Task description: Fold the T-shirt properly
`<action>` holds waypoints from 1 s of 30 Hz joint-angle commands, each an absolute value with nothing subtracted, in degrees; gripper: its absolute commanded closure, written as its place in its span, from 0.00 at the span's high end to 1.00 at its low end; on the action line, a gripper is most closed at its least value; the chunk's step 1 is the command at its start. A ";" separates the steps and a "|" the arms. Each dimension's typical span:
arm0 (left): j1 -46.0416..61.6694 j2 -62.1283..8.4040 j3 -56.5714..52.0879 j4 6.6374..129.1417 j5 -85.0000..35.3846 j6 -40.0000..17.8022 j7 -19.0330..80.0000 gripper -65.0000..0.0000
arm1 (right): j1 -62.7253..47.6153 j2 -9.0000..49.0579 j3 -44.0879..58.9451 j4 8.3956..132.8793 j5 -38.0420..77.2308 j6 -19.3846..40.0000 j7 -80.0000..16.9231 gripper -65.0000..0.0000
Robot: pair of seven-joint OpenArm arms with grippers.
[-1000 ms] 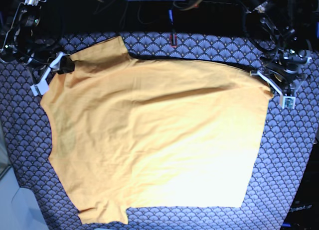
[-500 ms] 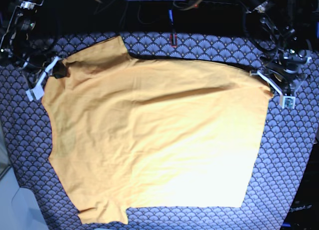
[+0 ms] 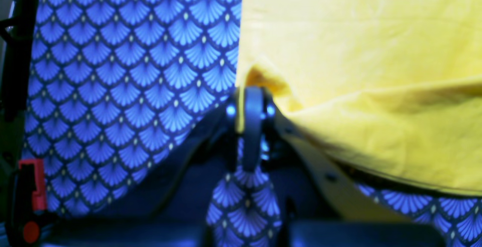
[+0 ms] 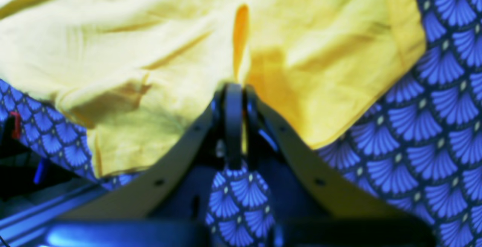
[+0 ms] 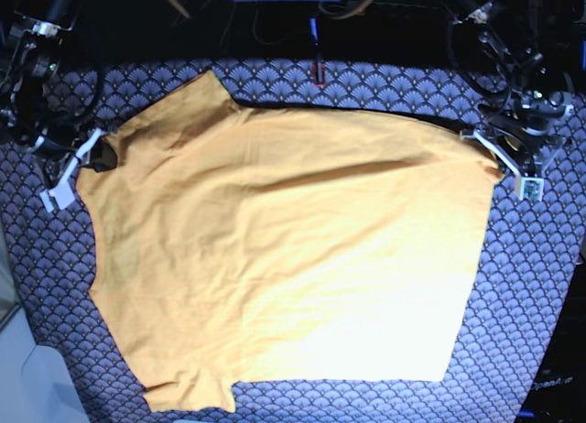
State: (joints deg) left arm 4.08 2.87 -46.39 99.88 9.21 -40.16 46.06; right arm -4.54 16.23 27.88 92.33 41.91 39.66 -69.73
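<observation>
Item: T-shirt (image 5: 284,249), orange-yellow, plain, wrinkled. Lies spread nearly flat across the middle of the base view, long axis running left to right; collar and sleeve end toward the frame's left, straight hem at the right edge.

Right gripper (image 5: 90,159): at the upper left of the base view, on the shirt's shoulder edge. Jaws closed; in the right wrist view (image 4: 237,89) a raised ridge of fabric runs into them, so it reads as pinching the cloth.

Left gripper (image 5: 499,162): at the upper right, on the far hem corner. Jaws closed on a yellow fold, seen in the left wrist view (image 3: 250,104).

Governing relation: both grips sit on the shirt's far long edge, one at each end; the body of the garment lies toward the frame's bottom from both. A fold likely carries that edge toward the near edge, both arms together.

Surface: navy cloth (image 5: 522,286) with white fan-scale pattern, flat. Room: a band of patterned cloth shows on the right and lower left; dark rig parts crowd the top.
</observation>
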 commanded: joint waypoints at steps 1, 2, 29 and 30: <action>3.38 2.42 -46.37 101.05 8.57 -40.00 44.79 0.00 | -3.30 17.27 28.09 93.32 42.95 40.00 -68.70 0.00; 3.30 2.42 -46.37 101.05 8.57 -40.00 44.79 0.00 | -2.68 17.27 28.09 93.32 42.95 40.00 -68.70 0.00; -0.66 2.33 -45.93 100.62 8.66 -40.00 49.71 0.00 | -11.56 16.22 33.45 92.97 42.86 40.00 -68.53 0.29; -0.66 2.33 -46.11 100.62 8.66 -40.00 49.71 0.00 | -11.65 15.60 33.45 92.97 42.86 40.00 -68.35 0.33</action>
